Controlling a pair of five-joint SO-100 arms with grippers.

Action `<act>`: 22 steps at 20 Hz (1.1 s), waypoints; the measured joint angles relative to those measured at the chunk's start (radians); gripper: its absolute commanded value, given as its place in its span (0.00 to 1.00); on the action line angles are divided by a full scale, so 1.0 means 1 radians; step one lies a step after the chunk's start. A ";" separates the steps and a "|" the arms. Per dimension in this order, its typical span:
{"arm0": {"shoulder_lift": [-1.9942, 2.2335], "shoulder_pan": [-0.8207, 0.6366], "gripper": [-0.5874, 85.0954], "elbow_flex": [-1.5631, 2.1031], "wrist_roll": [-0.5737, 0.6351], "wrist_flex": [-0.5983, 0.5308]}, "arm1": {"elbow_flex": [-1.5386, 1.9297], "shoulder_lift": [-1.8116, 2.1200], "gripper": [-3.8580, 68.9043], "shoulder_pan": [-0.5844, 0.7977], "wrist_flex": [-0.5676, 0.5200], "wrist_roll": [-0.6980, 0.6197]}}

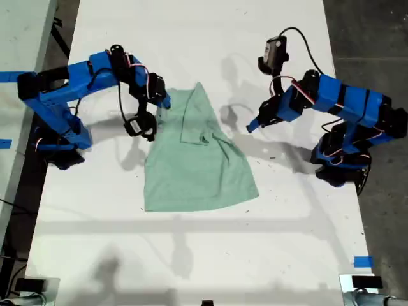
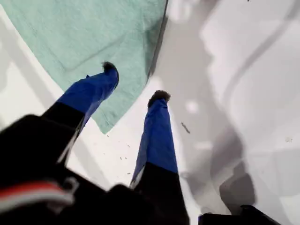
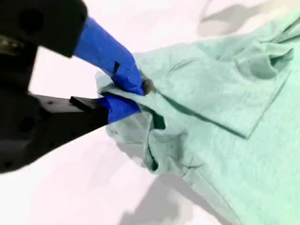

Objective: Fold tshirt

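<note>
The pale mint-green tshirt (image 1: 197,166) lies partly folded on the white table (image 1: 191,255), a folded flap near its top. My second gripper (image 1: 159,107), on the arm at the exterior view's left, is shut on a bunched edge of the tshirt (image 3: 225,108); its blue jaws (image 3: 136,93) pinch the cloth just above the table. My first gripper (image 1: 252,126), on the arm at the exterior view's right, stands open (image 2: 135,82) over the bare table. One of its fingertips (image 2: 110,69) hangs over a corner of the tshirt (image 2: 84,33), and nothing is between its fingers.
Both arm bases stand on the table, one at each side of the exterior view. A blue tape mark (image 1: 362,261) lies near the exterior view's lower right, with small devices (image 1: 360,282) at the front corners. The table edges run close behind each base.
</note>
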 measured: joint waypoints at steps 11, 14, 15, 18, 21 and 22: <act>-0.612 0.012 0.48 -0.568 0.127 0.020 | 0.100 0.046 0.29 -0.021 -0.018 0.029; -0.443 0.032 0.40 -0.532 0.114 0.078 | 0.117 0.046 0.34 -0.041 -0.020 0.038; -0.379 0.064 0.34 -0.500 0.089 0.100 | 0.117 0.046 0.34 -0.054 -0.020 0.038; -0.276 0.212 0.22 -0.396 -0.037 0.140 | 0.120 0.046 0.37 -0.087 -0.021 0.040; -0.252 0.377 0.10 -0.291 -0.173 0.143 | 0.146 0.046 0.38 -0.120 -0.055 0.049; -0.225 0.417 0.14 -0.252 -0.213 0.143 | 0.160 0.046 0.38 -0.129 -0.067 0.055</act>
